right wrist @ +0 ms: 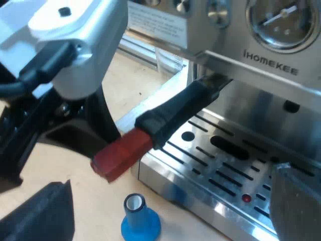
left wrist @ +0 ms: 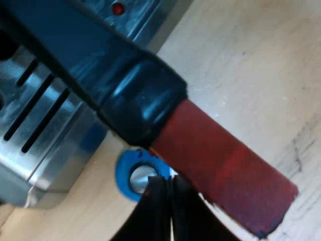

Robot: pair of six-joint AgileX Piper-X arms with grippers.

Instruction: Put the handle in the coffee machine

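Note:
The holder's dark handle point(right wrist: 180, 113) runs from under the espresso machine's point(right wrist: 261, 65) front out to its red end point(right wrist: 120, 153); the metal part is hidden under the machine's head. Seen close in the left wrist view, the handle point(left wrist: 135, 100) and its red end point(left wrist: 225, 165) pass over the drip tray's edge. My left gripper point(left wrist: 168, 211) is shut, its fingers point(right wrist: 103, 118) lying against the side of the red end, not around it. My right gripper point(right wrist: 170, 178) hangs open over the drip tray's edge and the tabletop, holding nothing.
A blue tamper point(right wrist: 139, 218) stands on the wooden table below the red end, also seen as the tamper point(left wrist: 133, 173) just past my left fingers. The slotted drip tray point(right wrist: 220, 170) lies under the handle. A clear measuring glass point(right wrist: 168, 63) stands beside the machine.

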